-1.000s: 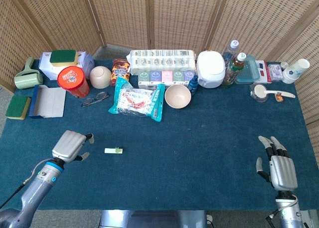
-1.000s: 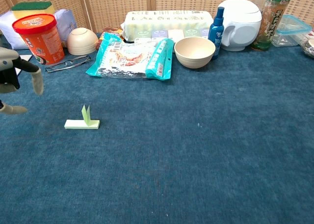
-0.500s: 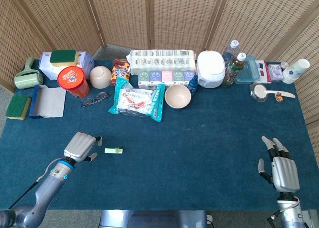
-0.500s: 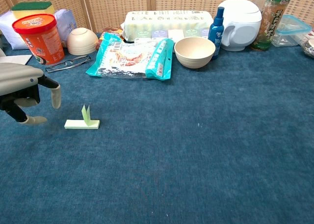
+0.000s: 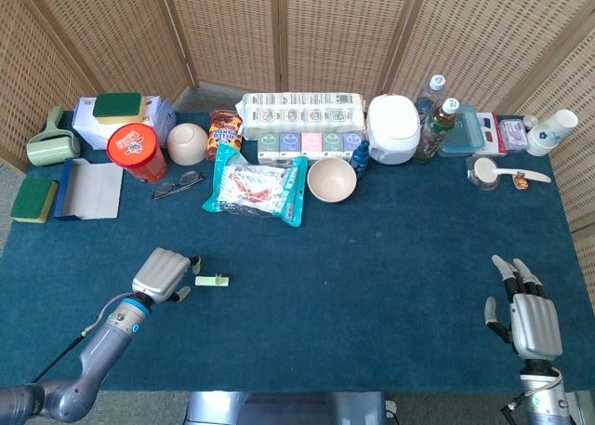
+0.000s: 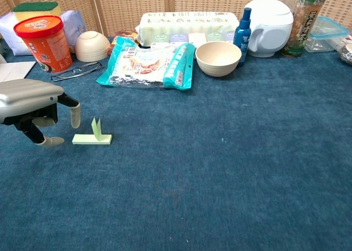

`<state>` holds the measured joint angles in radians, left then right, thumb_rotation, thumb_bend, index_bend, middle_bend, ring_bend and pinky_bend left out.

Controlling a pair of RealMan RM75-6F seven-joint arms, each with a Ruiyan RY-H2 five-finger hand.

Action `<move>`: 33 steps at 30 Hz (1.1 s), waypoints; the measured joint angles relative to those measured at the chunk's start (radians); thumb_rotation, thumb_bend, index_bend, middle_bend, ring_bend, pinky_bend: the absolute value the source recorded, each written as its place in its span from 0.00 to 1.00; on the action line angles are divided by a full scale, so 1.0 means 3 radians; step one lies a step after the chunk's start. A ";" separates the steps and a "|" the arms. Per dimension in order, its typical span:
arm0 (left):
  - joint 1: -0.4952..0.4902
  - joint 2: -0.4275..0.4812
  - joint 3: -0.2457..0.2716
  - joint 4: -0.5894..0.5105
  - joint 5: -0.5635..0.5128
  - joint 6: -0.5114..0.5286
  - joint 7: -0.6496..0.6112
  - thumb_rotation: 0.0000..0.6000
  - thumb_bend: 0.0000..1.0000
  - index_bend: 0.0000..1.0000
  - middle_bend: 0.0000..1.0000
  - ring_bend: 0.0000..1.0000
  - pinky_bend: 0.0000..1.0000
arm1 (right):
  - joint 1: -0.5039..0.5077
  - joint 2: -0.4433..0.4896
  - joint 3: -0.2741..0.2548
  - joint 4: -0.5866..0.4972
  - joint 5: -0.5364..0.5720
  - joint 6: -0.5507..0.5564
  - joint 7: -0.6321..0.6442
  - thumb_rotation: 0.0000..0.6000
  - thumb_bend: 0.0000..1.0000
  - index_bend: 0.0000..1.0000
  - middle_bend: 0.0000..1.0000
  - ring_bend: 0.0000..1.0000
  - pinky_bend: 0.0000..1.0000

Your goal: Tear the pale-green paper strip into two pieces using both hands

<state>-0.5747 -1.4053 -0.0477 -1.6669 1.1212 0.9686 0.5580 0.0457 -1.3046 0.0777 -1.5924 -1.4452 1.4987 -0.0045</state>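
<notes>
Blue cloth table (image 5: 390, 258) before wicker screens (image 5: 232, 30). Strip (image 5: 212, 280) lies at 8 o'clock, long axis 9-to-3, one flap upright. Left hand (image 5: 163, 274) just beside it, fingers apart, empty. Right hand (image 5: 533, 321) at 4 o'clock, fingers spread, empty.

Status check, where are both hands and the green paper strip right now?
Left hand open, just left of the pale-green paper strip, not touching. Right hand open, far off at the table's right edge. Strip flat on the cloth, one flap upright, untorn. Nothing in the way.
</notes>
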 measured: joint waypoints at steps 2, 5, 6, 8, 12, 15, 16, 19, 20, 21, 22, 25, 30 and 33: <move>-0.0011 -0.0019 0.0003 0.0014 -0.0014 0.0004 0.0007 1.00 0.28 0.41 0.97 1.00 1.00 | -0.0004 0.0003 0.0000 0.0002 0.0001 0.0002 0.0001 1.00 0.61 0.10 0.22 0.08 0.18; -0.0028 -0.0051 0.0010 0.0040 -0.0038 0.0007 0.0021 1.00 0.28 0.42 0.97 1.00 1.00 | -0.0009 0.0008 0.0000 0.0004 0.0006 0.0001 0.0004 1.00 0.61 0.10 0.22 0.08 0.18; -0.0034 -0.0062 0.0011 0.0050 -0.0048 0.0005 0.0023 1.00 0.28 0.42 0.97 1.00 1.00 | -0.0012 0.0008 -0.0002 0.0005 0.0007 0.0000 0.0004 1.00 0.61 0.10 0.22 0.08 0.18; -0.0049 -0.0087 0.0013 0.0075 -0.0072 -0.0001 0.0025 1.00 0.28 0.42 0.97 1.00 1.00 | -0.0017 0.0009 -0.0005 0.0007 0.0011 0.0000 0.0003 1.00 0.61 0.10 0.22 0.08 0.18; -0.0082 -0.0141 0.0010 0.0120 -0.0113 -0.0013 0.0030 1.00 0.28 0.42 0.97 1.00 1.00 | -0.0024 0.0016 0.0002 0.0007 0.0020 0.0006 0.0002 1.00 0.61 0.10 0.22 0.08 0.18; -0.0101 -0.0169 0.0008 0.0139 -0.0139 -0.0010 0.0034 1.00 0.28 0.43 0.97 1.00 1.00 | -0.0026 0.0020 0.0002 0.0007 0.0020 0.0004 0.0001 1.00 0.61 0.10 0.22 0.08 0.18; -0.0105 -0.0176 0.0009 0.0143 -0.0145 -0.0009 0.0035 1.00 0.28 0.43 0.97 1.00 1.00 | -0.0027 0.0022 0.0002 0.0009 0.0023 0.0002 0.0002 1.00 0.61 0.10 0.22 0.08 0.18; -0.0120 -0.0197 0.0016 0.0152 -0.0169 -0.0007 0.0048 1.00 0.28 0.43 0.97 1.00 1.00 | -0.0034 0.0027 0.0002 0.0013 0.0028 0.0002 0.0007 1.00 0.61 0.10 0.22 0.08 0.18; -0.0126 -0.0205 0.0019 0.0155 -0.0180 -0.0008 0.0054 1.00 0.28 0.43 0.97 1.00 1.00 | -0.0036 0.0027 0.0003 0.0015 0.0030 0.0004 0.0011 1.00 0.61 0.10 0.22 0.08 0.18; -0.0131 -0.0212 0.0021 0.0157 -0.0189 -0.0008 0.0058 1.00 0.28 0.43 0.97 1.00 1.00 | -0.0038 0.0027 0.0004 0.0019 0.0032 0.0005 0.0015 1.00 0.61 0.10 0.22 0.08 0.18; -0.0135 -0.0219 0.0022 0.0160 -0.0198 -0.0008 0.0061 1.00 0.28 0.43 0.97 1.00 1.00 | -0.0041 0.0027 0.0004 0.0023 0.0035 0.0006 0.0019 1.00 0.61 0.10 0.22 0.08 0.18; -0.0150 -0.0239 0.0026 0.0175 -0.0223 -0.0006 0.0074 1.00 0.28 0.43 0.97 1.00 1.00 | -0.0046 0.0032 0.0003 0.0031 0.0035 0.0005 0.0031 1.00 0.61 0.10 0.22 0.08 0.18; -0.0171 -0.0264 0.0029 0.0198 -0.0257 0.0006 0.0090 1.00 0.28 0.43 0.97 1.00 1.00 | -0.0050 0.0034 0.0005 0.0039 0.0037 0.0004 0.0042 1.00 0.61 0.10 0.22 0.08 0.18; -0.0182 -0.0276 0.0032 0.0205 -0.0274 0.0010 0.0097 1.00 0.28 0.44 0.97 1.00 1.00 | -0.0053 0.0034 0.0006 0.0046 0.0039 0.0004 0.0048 1.00 0.61 0.10 0.22 0.08 0.18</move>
<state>-0.6293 -1.4882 -0.0382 -1.6054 1.0391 0.9715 0.5872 0.0298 -1.2943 0.0796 -1.5786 -1.4334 1.5000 0.0098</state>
